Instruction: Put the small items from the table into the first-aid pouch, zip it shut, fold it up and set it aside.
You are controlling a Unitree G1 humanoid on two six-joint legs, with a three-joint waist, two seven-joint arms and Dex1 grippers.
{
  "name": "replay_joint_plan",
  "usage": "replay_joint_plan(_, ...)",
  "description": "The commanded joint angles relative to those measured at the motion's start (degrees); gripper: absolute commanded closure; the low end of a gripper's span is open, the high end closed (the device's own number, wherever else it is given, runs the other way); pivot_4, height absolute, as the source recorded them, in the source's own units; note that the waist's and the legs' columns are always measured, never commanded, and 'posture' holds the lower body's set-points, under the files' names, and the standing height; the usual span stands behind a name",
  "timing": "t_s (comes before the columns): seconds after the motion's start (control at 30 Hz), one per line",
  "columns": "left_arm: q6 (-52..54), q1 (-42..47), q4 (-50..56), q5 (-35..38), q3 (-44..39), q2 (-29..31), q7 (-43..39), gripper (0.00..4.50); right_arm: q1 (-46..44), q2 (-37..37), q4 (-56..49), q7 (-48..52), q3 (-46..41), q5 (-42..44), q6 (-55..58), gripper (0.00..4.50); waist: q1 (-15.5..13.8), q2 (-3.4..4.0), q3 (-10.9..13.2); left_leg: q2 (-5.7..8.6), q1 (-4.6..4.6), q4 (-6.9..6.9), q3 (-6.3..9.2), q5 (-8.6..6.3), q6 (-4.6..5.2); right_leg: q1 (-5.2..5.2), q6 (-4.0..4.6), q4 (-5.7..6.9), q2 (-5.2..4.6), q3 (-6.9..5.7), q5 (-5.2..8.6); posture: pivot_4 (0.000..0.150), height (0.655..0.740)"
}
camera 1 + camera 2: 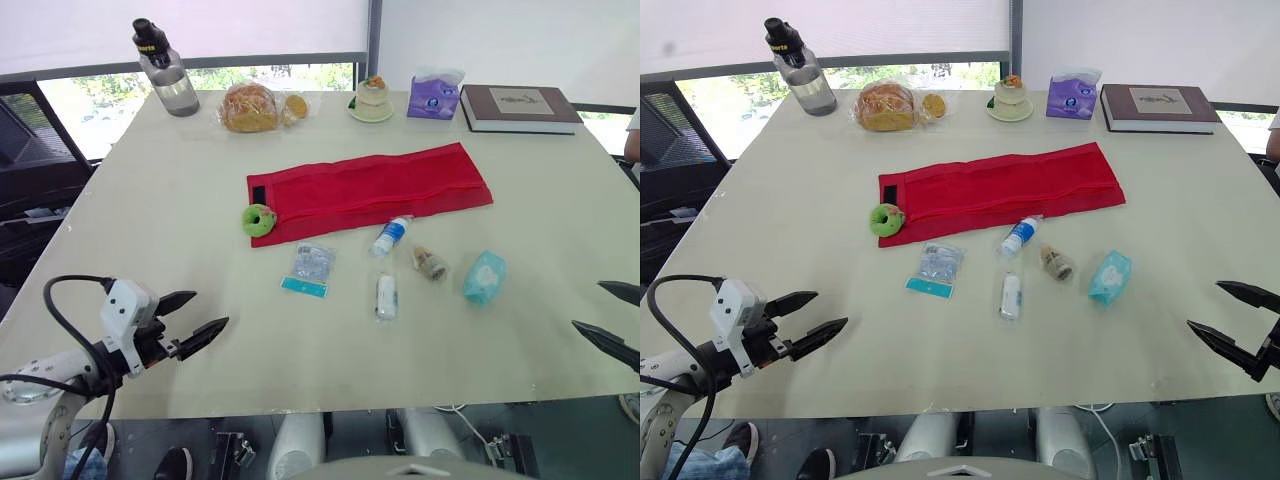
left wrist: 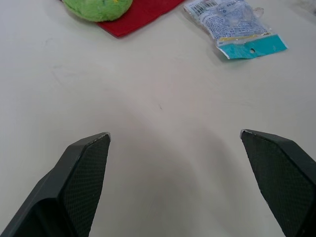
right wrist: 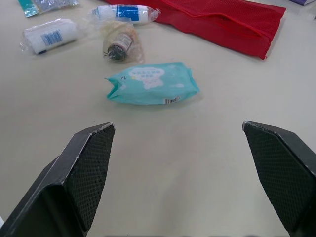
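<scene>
The left end effector [image 1: 211, 308] and right end effector [image 1: 1203, 305] hang open at the surface's [image 1: 150, 200] near corners; red first-aid pouch [image 1: 370, 190] lies flat.

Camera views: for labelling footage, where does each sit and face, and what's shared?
Eye views: on the head, looking down over the flat red fabric pouch; open left tool, right tool show.
Left wrist: along the left tool toward a clear teal-edged packet.
Right wrist: along the right tool toward a soft teal wipes pack.
All share the pouch.
</scene>
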State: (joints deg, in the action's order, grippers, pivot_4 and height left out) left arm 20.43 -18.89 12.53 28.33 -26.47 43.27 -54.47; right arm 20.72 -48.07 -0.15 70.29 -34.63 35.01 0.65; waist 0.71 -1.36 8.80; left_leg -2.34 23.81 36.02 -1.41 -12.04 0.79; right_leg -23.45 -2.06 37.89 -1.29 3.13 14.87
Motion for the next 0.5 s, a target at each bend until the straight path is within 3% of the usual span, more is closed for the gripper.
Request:
replay_joint_plan(0.03, -2.81, -0.11, -1.24, 0.6, -1.59, -0.37, -1.44, 0.0, -0.31, -0.35, -1.15, 0.5, -2.22, 0.96, 0.15, 0.08, 0.0, 0.0, 0.0, 0.0, 0.0, 0.0, 0.0, 0.0, 0.0, 0.0, 0.0, 0.0, 0.0, 0.0, 0.0, 0.15, 0.74)
replay_joint_plan(0.5, -6.5, 3.89, -6.68, 0.98, 0.33, -0.12, -4.83, 0.0, -0.65, 1.16, 0.25, 2.29, -2.61, 1.39, -0.29, 0.08, -0.13, -0.03, 0.01, 0.02, 0.0, 0.02, 0.01, 0.0, 0.0, 0.01, 0.0, 0.01, -0.09, -0.18, 0.0, 0.15, 0.74)
